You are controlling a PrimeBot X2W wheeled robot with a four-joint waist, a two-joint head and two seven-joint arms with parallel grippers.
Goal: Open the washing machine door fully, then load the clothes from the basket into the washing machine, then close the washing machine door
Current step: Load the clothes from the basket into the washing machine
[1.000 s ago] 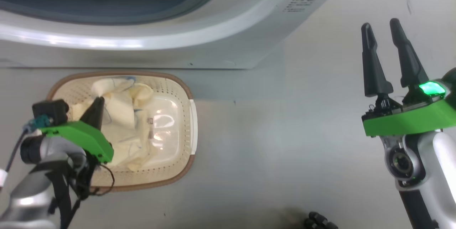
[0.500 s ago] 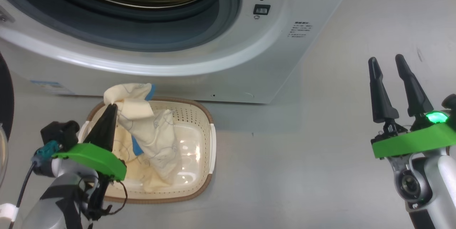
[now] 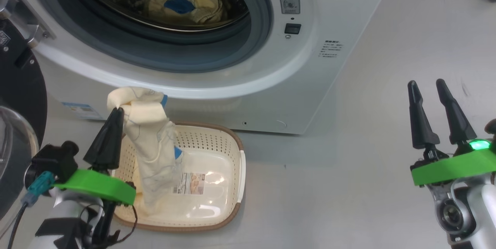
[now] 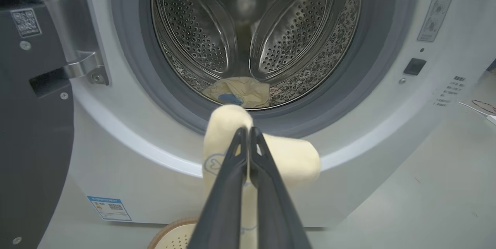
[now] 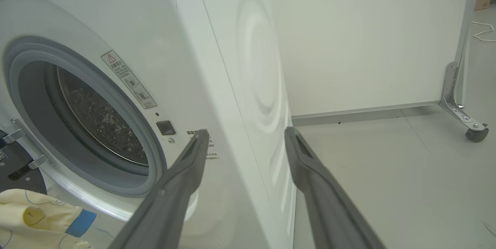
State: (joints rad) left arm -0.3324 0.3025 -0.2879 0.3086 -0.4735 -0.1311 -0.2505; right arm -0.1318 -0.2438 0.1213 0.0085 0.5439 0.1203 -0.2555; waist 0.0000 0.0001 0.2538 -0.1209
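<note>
While clothes (image 3: 151,144) hang higher over basket (image 3: 217,137), label (image 3: 190,183) now uncovered

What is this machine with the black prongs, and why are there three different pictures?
It is a wheeled robot with two arms, each ending in two long dark jaws. One picture comes from a camera on its head, looking down at the floor. The other two come from cameras on its wrists, looking along each arm's jaws. In front stands a washing machine with its door swung open at the left, and one yellow garment lies in the drum. On the floor sits a cream basket. The left jaws are shut on a second garment, lifted so that it hangs over the basket. The right jaws stand open and hold nothing.
</note>
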